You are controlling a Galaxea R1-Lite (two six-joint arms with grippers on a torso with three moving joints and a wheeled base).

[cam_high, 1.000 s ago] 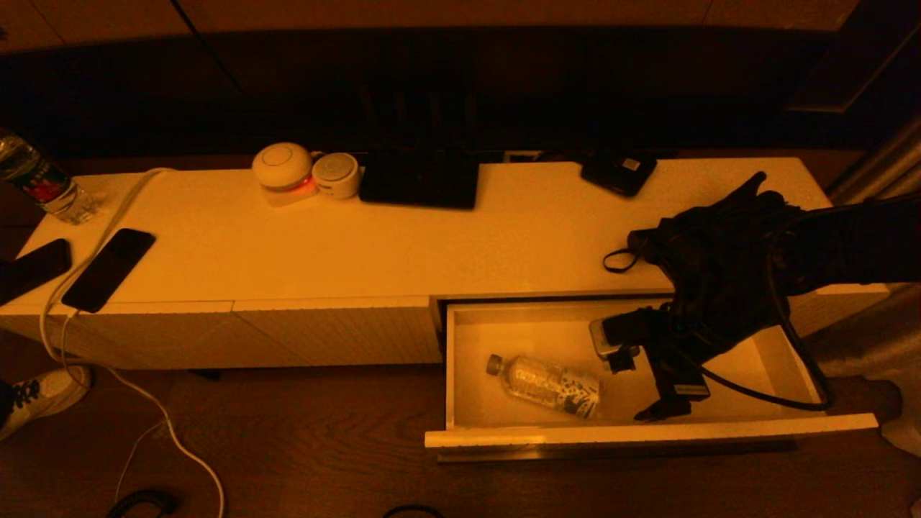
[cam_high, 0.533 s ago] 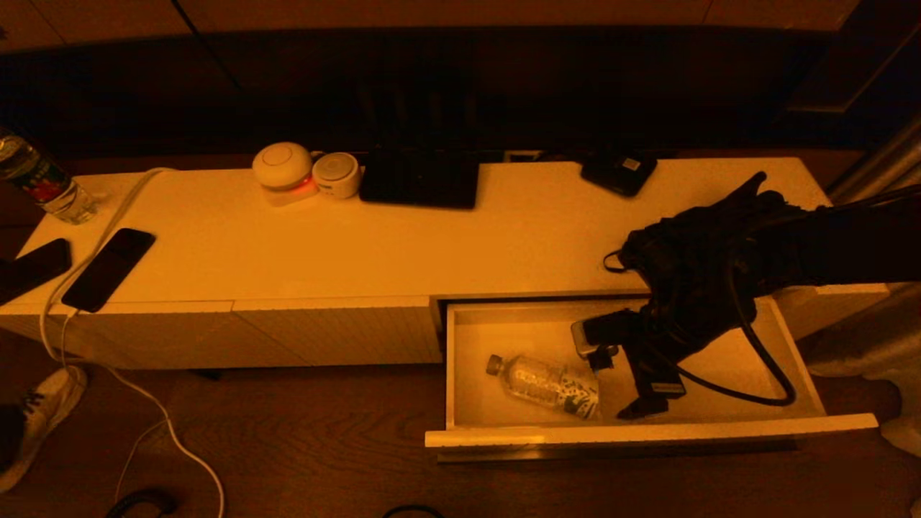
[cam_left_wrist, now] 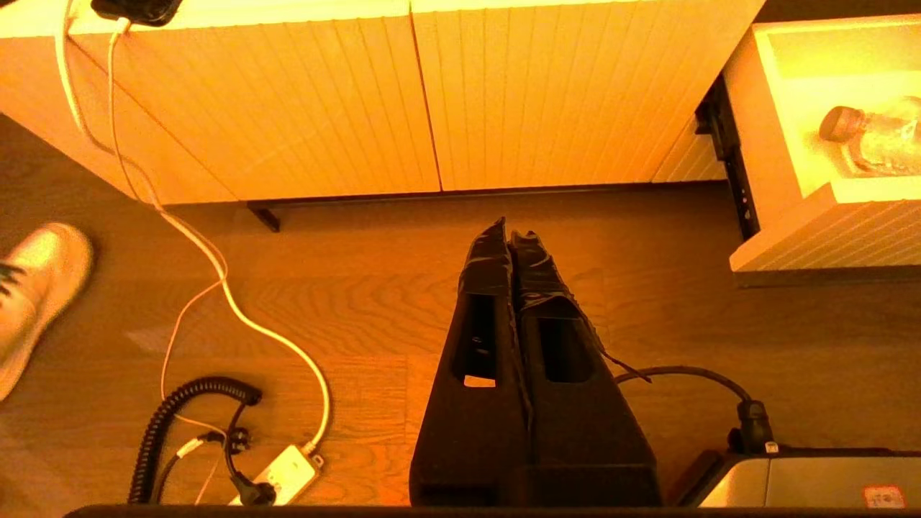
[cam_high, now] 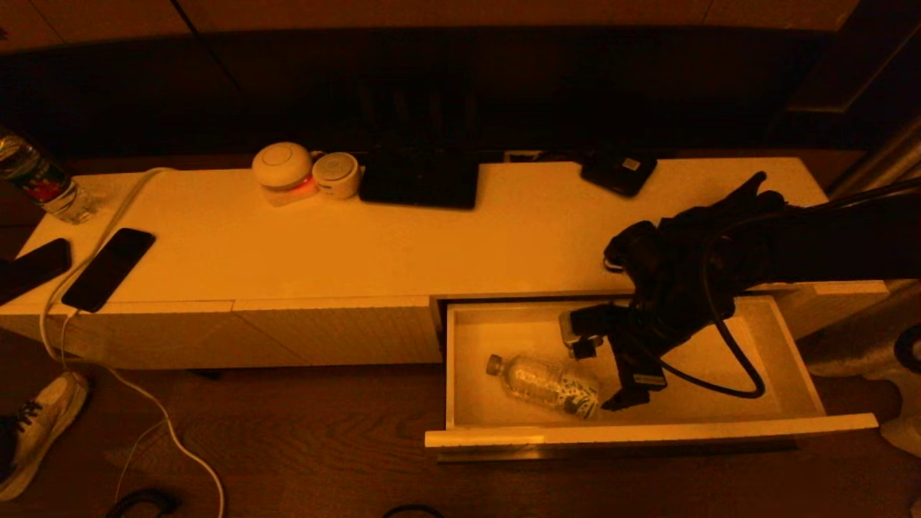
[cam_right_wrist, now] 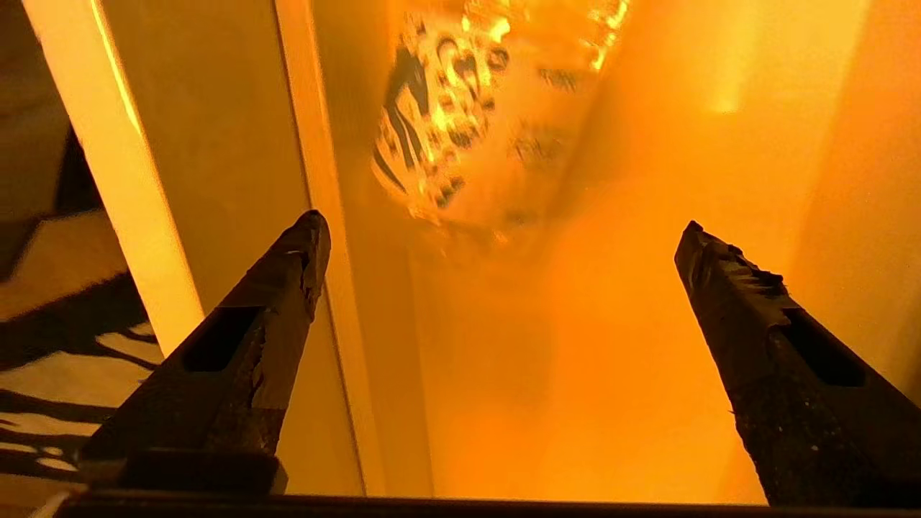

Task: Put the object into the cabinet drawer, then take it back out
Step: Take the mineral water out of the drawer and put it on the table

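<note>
The cabinet drawer [cam_high: 647,433] stands pulled out at the right of the white cabinet. The object, a clear plastic bottle [cam_high: 550,385] with a patterned label, lies on its side on the drawer floor, cap pointing left. My right gripper [cam_high: 601,374] hangs inside the drawer just right of the bottle's base, open and holding nothing. In the right wrist view the bottle [cam_right_wrist: 475,122] lies ahead of the wide-spread gripper [cam_right_wrist: 504,221], apart from both fingers. My left gripper [cam_left_wrist: 511,234] is shut and parked over the wooden floor, left of the drawer [cam_left_wrist: 827,230] and the bottle [cam_left_wrist: 874,137].
On the cabinet top lie two phones [cam_high: 108,270], a second water bottle [cam_high: 43,183] at the far left, two round devices [cam_high: 284,171], a dark tablet [cam_high: 421,180] and a black box [cam_high: 619,171]. A white cable [cam_left_wrist: 216,273], a power strip [cam_left_wrist: 284,475] and a shoe [cam_high: 39,421] are on the floor.
My right gripper has moved left inside the drawer, closer to the bottle's base, staying open. The bottle has not moved. The shoe on the floor has shifted.
</note>
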